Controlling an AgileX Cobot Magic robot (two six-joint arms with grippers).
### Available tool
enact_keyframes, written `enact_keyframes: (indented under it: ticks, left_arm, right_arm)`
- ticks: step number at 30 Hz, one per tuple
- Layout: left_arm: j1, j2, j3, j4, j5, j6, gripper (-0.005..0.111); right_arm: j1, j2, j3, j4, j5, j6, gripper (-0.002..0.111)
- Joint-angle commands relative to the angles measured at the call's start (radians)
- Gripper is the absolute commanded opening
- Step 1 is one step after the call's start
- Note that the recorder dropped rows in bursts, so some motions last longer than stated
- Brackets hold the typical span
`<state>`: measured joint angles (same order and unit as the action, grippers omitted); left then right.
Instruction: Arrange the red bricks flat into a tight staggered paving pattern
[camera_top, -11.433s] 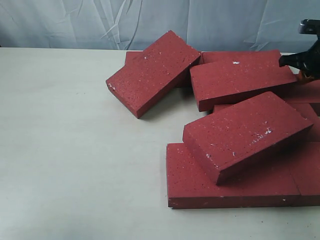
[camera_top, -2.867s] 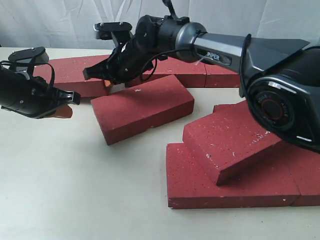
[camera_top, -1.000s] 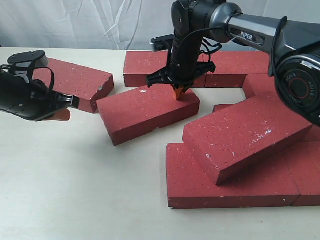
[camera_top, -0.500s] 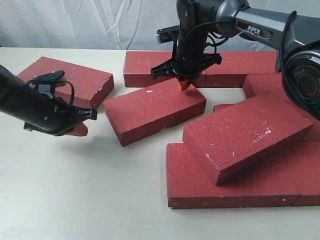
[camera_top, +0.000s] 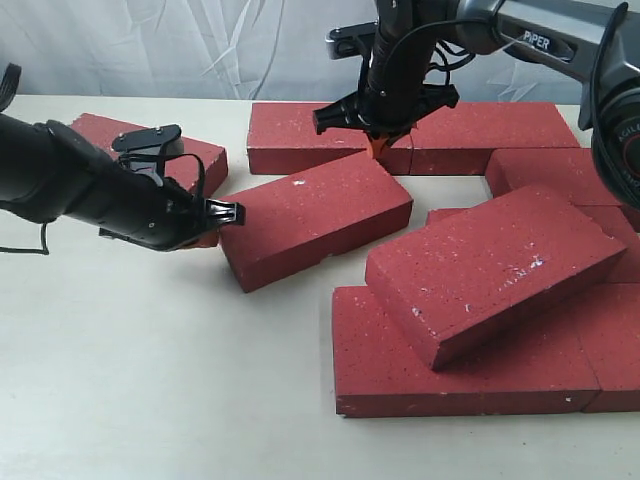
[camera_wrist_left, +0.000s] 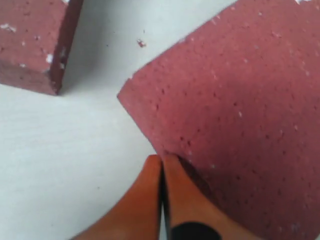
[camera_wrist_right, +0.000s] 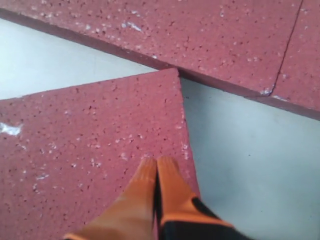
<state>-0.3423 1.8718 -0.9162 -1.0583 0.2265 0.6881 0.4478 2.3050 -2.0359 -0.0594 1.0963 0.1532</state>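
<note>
Left gripper jaws together, tips at the skewed brick's left edge, right gripper jaws together above its far corner, that corner close to the back row, open table left, other bricks piled right.

Nine red bricks lie on one counter, one mostly hidden beneath another. Two tools: the left tool and the right tool.

A wrinkled pale grey-blue cloth backdrop hangs behind a cream tabletop.
</note>
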Motion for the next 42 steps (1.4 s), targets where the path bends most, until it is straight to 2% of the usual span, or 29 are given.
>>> enact_keyframes:
  ticks: [1, 6, 9, 14, 17, 19, 21, 22, 26, 29, 31, 37, 42]
  left_arm:
    - [-0.010, 0.066, -0.045, -0.057, -0.039, 0.002, 0.000]
    - [-0.010, 0.120, -0.131, -0.078, -0.050, 0.002, 0.000]
    - [-0.010, 0.124, -0.179, -0.093, -0.107, 0.002, 0.000]
    - [-0.006, 0.151, -0.220, -0.088, -0.062, 0.002, 0.000]
    - [0.035, 0.103, -0.220, -0.086, -0.031, 0.002, 0.000]
    - [0.071, 0.067, -0.220, -0.064, 0.040, -0.007, 0.000]
    - [0.093, 0.042, -0.220, 0.057, 0.099, -0.123, 0.000]
    - [0.094, 0.029, -0.220, 0.169, 0.116, -0.202, 0.000]
    - [0.090, -0.012, -0.220, 0.567, 0.182, -0.536, 0.000]
    - [0.075, -0.049, -0.220, 0.769, 0.259, -0.700, 0.000]
    - [0.058, -0.073, -0.215, 0.820, 0.301, -0.741, 0.000]
    - [-0.021, -0.100, -0.178, 0.822, 0.297, -0.737, 0.000]
    - [-0.039, -0.098, -0.178, 0.809, 0.310, -0.737, 0.000]
  right_arm:
    - [-0.008, -0.009, 0.001, -0.010, 0.001, -0.007, -0.001]
    - [-0.008, -0.009, 0.001, 0.001, 0.032, -0.024, -0.001]
    - [-0.008, -0.009, 0.001, 0.001, 0.034, -0.024, -0.001]
    - [-0.008, -0.009, 0.001, 0.012, 0.036, -0.024, -0.001]
    - [-0.008, -0.009, 0.001, 0.035, 0.044, -0.024, -0.001]
    - [-0.013, -0.009, 0.001, 0.094, 0.044, -0.054, -0.001]
    - [-0.026, -0.009, 0.001, 0.186, 0.047, -0.094, -0.001]
    - [-0.028, -0.011, 0.001, 0.218, 0.053, -0.104, -0.001]
    - [-0.041, -0.029, 0.001, 0.212, 0.078, -0.108, -0.001]
    - [-0.041, -0.049, 0.001, 0.199, 0.110, -0.133, -0.001]
    - [-0.041, -0.067, 0.001, 0.199, 0.125, -0.142, -0.001]
    - [-0.041, -0.097, 0.001, 0.199, 0.125, -0.161, -0.001]
    - [-0.041, -0.097, 0.011, 0.206, 0.105, -0.161, -0.001]
